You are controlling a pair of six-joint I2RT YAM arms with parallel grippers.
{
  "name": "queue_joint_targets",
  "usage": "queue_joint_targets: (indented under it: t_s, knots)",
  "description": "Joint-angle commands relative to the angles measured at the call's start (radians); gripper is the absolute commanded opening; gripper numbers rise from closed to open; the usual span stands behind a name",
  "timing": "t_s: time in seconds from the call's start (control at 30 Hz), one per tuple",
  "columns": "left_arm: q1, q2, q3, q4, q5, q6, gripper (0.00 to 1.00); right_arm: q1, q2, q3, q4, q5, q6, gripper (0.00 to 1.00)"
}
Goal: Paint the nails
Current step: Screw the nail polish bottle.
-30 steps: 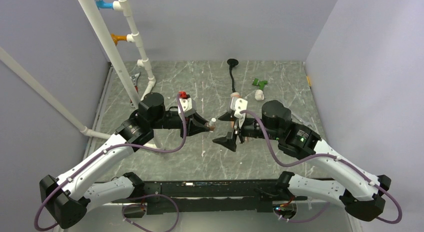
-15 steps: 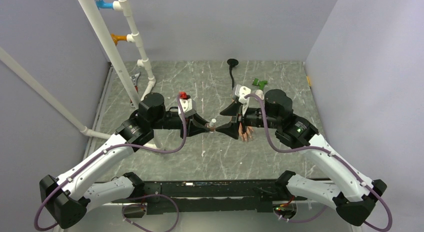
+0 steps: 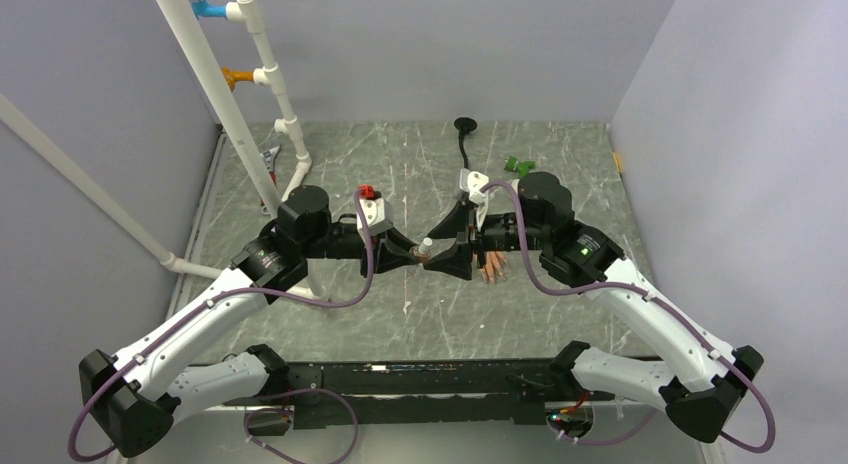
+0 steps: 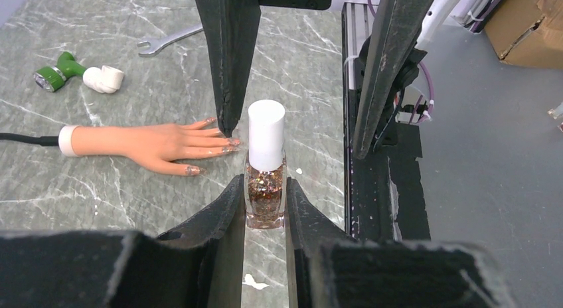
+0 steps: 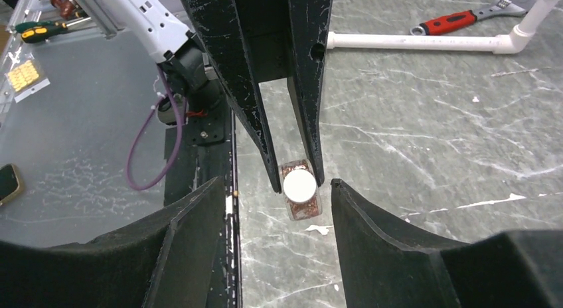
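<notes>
- Your left gripper (image 4: 264,188) is clamped on the glass body of the small square bottle of brown glitter polish (image 4: 265,205), which it holds seemingly clear of the grey marbled table (image 4: 99,195)
- The bottle's long axis stands up across the left gripper's reach, leaning toward the right gripper, so its white cylindrical cap (image 5: 299,185) points straight at your right wrist camera, which sees it end-on
- Your right gripper (image 5: 277,185) is spread wide, straddling that cap and gripping nothing
- The cap sits off-centre in that gap, just beside one finger (image 4: 226,69) and well apart from the other
- You can't tell for certain how far along the cap the right fingertips reach, though the left wrist view puts them about level with it
- The step in hand looks like uncapping, and closing the right gripper should pinch the cap across its width
- The nearer finger will likely meet the cap first and nudge the bottle sideways, so centre up before you squeeze
- The peach rubber mannequin hand with a white cuff (image 4: 149,143) lies flat on the table, long axis along the tabletop, its tiny nails (image 4: 230,143) aimed toward the bottle
- In the top view it lies beneath the right gripper, so the right arm is the nearer one for brushing
</notes>
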Motion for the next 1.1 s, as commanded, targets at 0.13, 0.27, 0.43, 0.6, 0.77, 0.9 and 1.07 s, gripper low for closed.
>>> queue_joint_targets:
  t_s: [0.13, 0.27, 0.43, 0.6, 0.77, 0.9, 1.07]
  knots:
    - [-0.007, 0.005, 0.048, 0.014, 0.003, 0.013, 0.00, -0.002, 0.016, 0.042, 0.081, -0.042, 0.033, 0.54]
    - [-0.007, 0.006, 0.051, 0.014, 0.004, 0.012, 0.00, -0.002, 0.021, 0.040, 0.079, -0.034, 0.038, 0.45]
    - [-0.007, 0.003, 0.048, 0.016, 0.001, 0.012, 0.00, -0.002, 0.019, 0.023, 0.084, -0.014, 0.047, 0.33]
    - [-0.007, 0.004, 0.046, 0.016, -0.001, 0.011, 0.00, -0.001, 0.019, 0.008, 0.082, -0.002, 0.054, 0.17]
    - [-0.007, 0.004, 0.043, 0.020, -0.007, 0.009, 0.00, -0.003, 0.011, -0.004, 0.087, 0.012, 0.063, 0.02]
    - [-0.007, 0.004, 0.044, 0.021, -0.016, 0.007, 0.00, -0.001, 0.009, -0.012, 0.085, 0.029, 0.072, 0.00]
    - [-0.008, 0.003, 0.043, 0.015, -0.071, 0.003, 0.00, 0.000, 0.004, -0.033, 0.097, 0.087, 0.135, 0.00]
